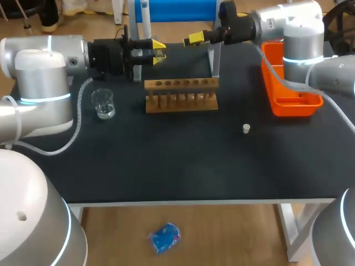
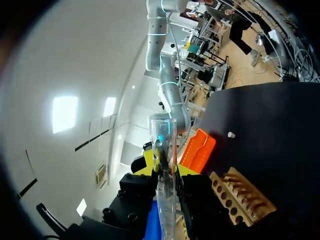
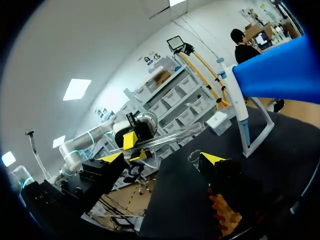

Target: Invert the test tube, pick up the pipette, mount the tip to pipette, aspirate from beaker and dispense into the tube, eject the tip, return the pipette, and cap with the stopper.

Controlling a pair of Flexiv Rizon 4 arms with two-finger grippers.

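My left gripper is shut on a clear test tube and holds it level above the table's back, behind the wooden rack. The tube lies side-on to my right gripper, which stands open just off its side. In the right wrist view the tube lies ahead of the wide yellow tips of that gripper, touching neither, with the left gripper behind it. The pipette hangs on its stand at the back. A glass beaker stands at the left, and a white stopper lies right of the rack.
An orange tray sits at the back right under my right arm. A grey stand post rises just behind the rack's right end. The front half of the black table holds only the stopper.
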